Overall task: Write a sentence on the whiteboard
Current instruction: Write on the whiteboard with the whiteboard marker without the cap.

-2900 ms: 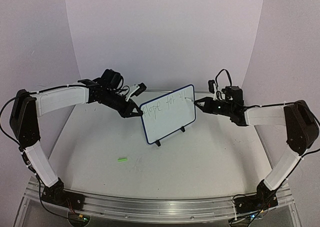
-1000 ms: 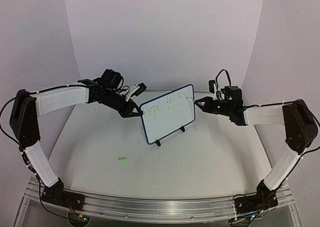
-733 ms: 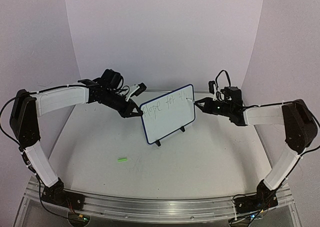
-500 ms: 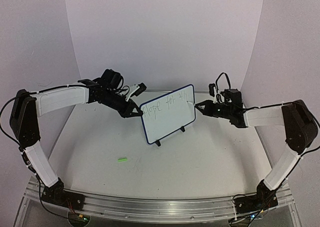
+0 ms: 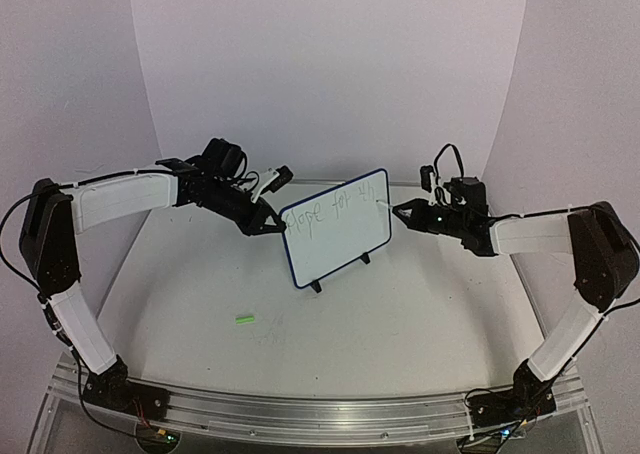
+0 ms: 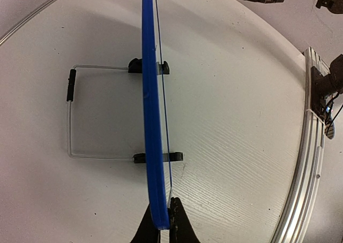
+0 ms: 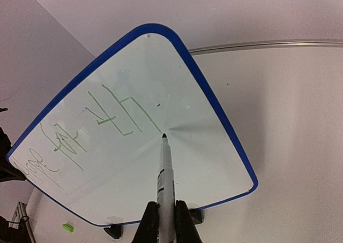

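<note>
Right gripper (image 7: 164,215) has shifted slightly, marker (image 7: 165,168) touching blue-rimmed, green-lettered whiteboard (image 7: 206,171).

Right claw (image 7: 165,212) clamps marker (image 7: 165,173); tip against whiteboard (image 7: 206,165), just below green lettering (image 7: 115,112).

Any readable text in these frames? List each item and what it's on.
"Hope for": green handwriting along the top of the small white board with dark blue rim, faint in the top view.
"th": probably the next two letters on the same line. The strokes are clearest in the right wrist view, but the reading is unsure.
Grey marker pen: no legible print.
No other text is readable.
</note>
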Controlling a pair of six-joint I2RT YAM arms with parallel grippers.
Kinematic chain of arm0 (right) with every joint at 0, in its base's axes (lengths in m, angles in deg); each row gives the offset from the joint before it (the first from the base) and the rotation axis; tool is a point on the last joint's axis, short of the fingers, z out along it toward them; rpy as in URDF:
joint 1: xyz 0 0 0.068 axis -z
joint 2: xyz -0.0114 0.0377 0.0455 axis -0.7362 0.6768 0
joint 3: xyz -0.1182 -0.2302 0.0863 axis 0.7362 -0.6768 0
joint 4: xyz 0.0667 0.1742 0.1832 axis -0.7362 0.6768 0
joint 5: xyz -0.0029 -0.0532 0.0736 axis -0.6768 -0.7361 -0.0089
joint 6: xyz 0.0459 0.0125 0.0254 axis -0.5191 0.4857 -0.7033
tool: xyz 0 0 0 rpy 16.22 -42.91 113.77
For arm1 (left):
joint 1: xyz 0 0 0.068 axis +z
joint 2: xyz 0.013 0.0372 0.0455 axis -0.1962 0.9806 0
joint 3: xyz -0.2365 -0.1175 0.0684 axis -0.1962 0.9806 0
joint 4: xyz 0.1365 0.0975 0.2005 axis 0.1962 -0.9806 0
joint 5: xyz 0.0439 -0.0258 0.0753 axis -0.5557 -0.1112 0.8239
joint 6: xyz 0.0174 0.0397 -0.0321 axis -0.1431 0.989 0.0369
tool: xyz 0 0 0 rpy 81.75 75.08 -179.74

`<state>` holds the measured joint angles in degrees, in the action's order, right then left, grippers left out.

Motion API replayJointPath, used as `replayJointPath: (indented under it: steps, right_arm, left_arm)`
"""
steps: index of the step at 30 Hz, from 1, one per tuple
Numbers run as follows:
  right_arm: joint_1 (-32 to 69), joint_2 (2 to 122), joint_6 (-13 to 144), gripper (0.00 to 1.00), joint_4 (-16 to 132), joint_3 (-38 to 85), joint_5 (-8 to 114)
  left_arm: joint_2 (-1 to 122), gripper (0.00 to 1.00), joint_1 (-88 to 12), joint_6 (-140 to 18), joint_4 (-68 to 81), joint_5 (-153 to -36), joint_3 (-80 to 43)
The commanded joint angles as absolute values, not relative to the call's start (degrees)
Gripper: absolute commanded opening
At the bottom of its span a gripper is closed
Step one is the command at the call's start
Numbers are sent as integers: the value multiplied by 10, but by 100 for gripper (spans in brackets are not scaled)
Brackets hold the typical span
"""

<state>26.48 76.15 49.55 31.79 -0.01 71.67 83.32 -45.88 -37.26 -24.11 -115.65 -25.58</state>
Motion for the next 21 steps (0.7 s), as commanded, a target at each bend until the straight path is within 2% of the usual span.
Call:
replayJointPath:
  steps: [1, 21]
  right_arm:
    - [263, 747, 500, 0, 299, 31, 711]
    - [262, 770, 504, 0, 298, 52, 704]
  left_arm:
    - [848, 0, -461, -356, -277, -1130, -258]
    - [851, 0, -461, -356, -277, -1130, -258]
